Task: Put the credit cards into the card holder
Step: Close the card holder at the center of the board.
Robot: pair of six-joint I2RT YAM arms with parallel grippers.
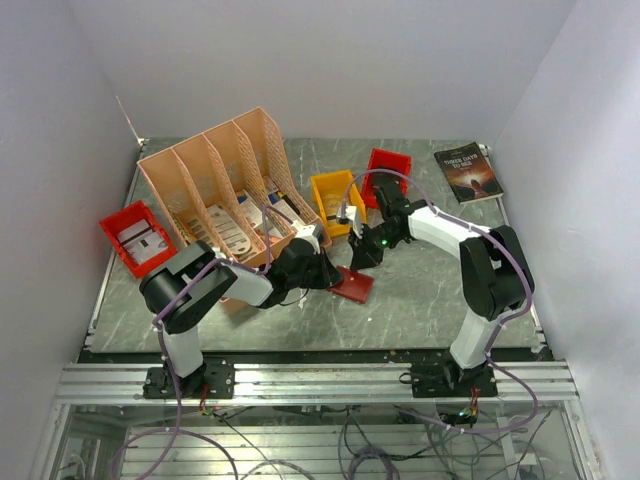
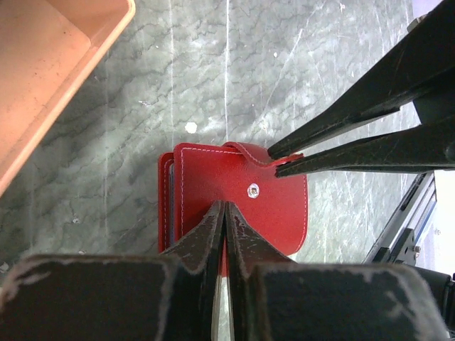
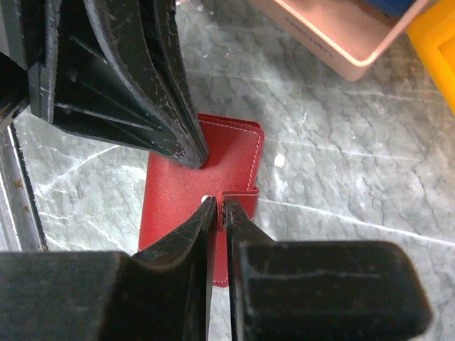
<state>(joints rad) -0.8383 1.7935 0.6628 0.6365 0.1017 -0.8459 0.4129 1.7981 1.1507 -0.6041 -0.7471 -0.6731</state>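
The red card holder (image 1: 353, 285) lies closed on the grey table between the two arms. In the left wrist view it (image 2: 199, 186) shows its metal snap stud (image 2: 253, 190). My left gripper (image 2: 225, 211) is shut and presses on top of its cover. My right gripper (image 3: 220, 206) is slightly open at the edge of its snap flap (image 3: 242, 200), which is bent up a little. In the top view the left gripper (image 1: 330, 272) and the right gripper (image 1: 364, 256) meet over the holder. No credit cards show clearly.
A peach file organiser (image 1: 222, 180) with leaflets stands at the back left. Behind the holder are a yellow bin (image 1: 331, 190) and a red bin (image 1: 388, 165), and another red bin (image 1: 137, 237) is at the left. A dark book (image 1: 468, 171) lies at the back right.
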